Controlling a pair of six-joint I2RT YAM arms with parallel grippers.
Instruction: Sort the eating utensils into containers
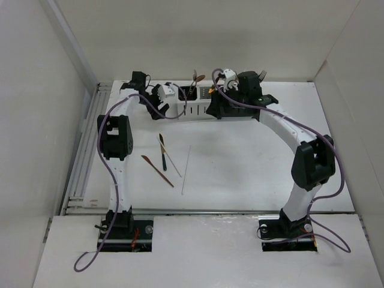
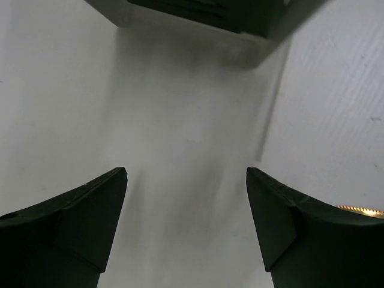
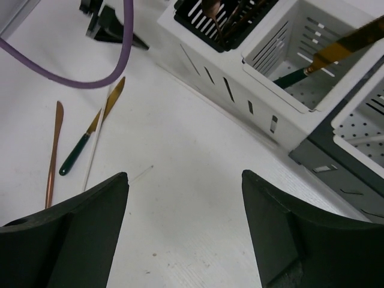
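On the table lie a copper knife (image 1: 157, 171), a dark-handled gold knife (image 1: 162, 153) and two thin white chopsticks (image 1: 171, 161) (image 1: 186, 171). The right wrist view shows the same copper knife (image 3: 54, 150), gold knife (image 3: 90, 135) and a chopstick (image 3: 95, 157). The row of containers (image 1: 191, 109) stands at the back. A copper spoon (image 1: 196, 80) stands in it. The white compartment (image 3: 282, 78) holds a dark-handled gold utensil (image 3: 336, 51). My left gripper (image 1: 157, 110) (image 2: 186, 174) is open and empty left of the boxes. My right gripper (image 1: 215, 110) (image 3: 185, 174) is open and empty over bare table beside them.
A purple cable (image 3: 90, 78) loops at the left of the right wrist view. White walls close the table at the back and sides. A grooved rail (image 1: 84, 162) runs along the left edge. A dark box edge (image 2: 198, 12) shows at the top of the left wrist view.
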